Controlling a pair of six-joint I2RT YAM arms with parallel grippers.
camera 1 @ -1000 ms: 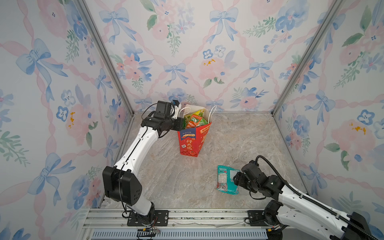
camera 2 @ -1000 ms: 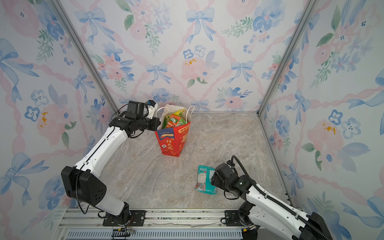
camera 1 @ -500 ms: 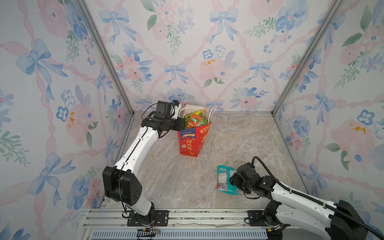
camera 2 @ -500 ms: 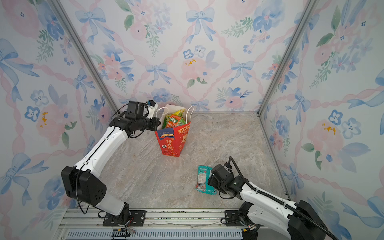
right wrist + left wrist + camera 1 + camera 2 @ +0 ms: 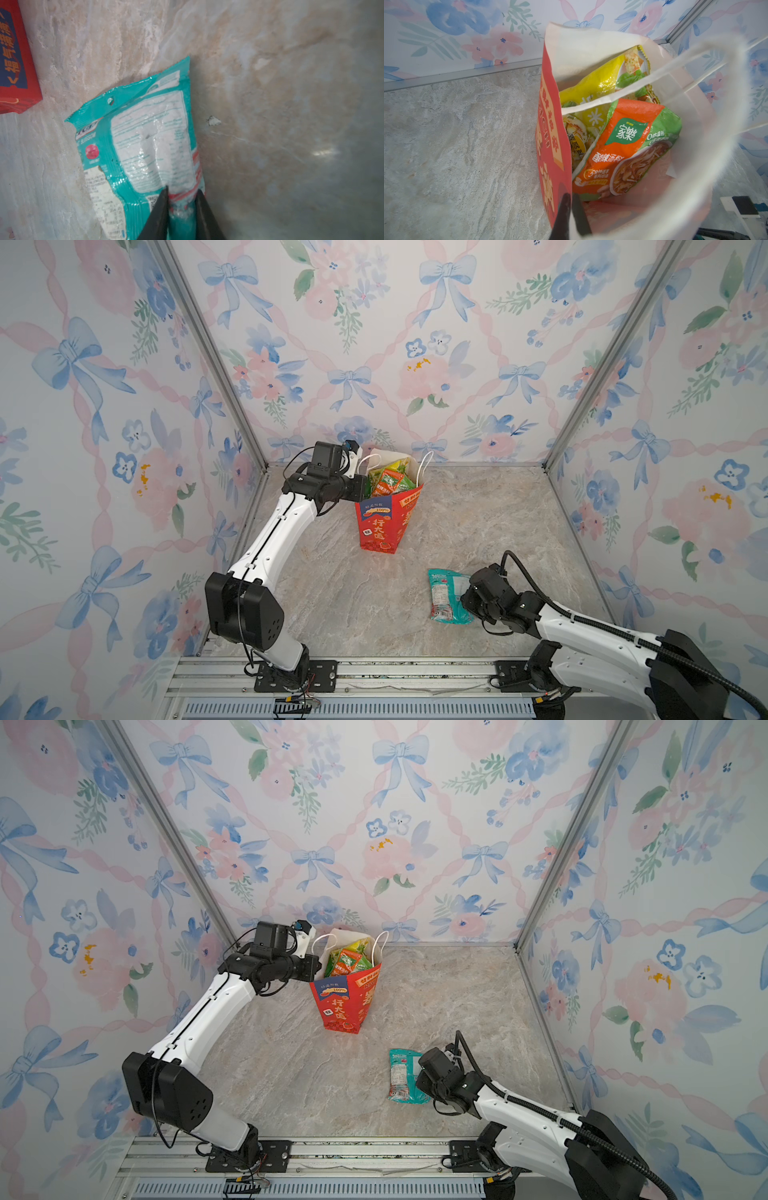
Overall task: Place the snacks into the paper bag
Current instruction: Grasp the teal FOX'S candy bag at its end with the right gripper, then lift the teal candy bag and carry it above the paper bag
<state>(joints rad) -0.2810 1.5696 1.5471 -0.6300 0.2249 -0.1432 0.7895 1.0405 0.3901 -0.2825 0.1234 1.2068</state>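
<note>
Now you have a wide, bare marble floor point(image 5: 478, 514) to work across, walled on three sides, with the bag point(image 5: 384, 514) standing upright near the back wall and well apart from the last loose snack. Your left gripper point(image 5: 572, 204) has its fingers pressed together on the bag's near wall, one inside and one outside, pinning the mouth open; keep that hold steady so the red paper does not fold inward. Inside, a yellow packet point(image 5: 593, 91) and an orange packet point(image 5: 623, 149) already stand high, and a white cord handle point(image 5: 643, 81) loops across the opening, so I judge the free room to be on the side nearest your left fingers.

The teal packet point(image 5: 145, 135) lies flat on the floor toward the front. Your right gripper point(image 5: 181, 199) pinches one end of it, the film bunched between the two black fingers. Lift straight up before you travel, since the grip looks shallow and the slack packet will droop. Carry it high enough to clear the bag's rim and handles, then lower the hanging end in first.
</note>
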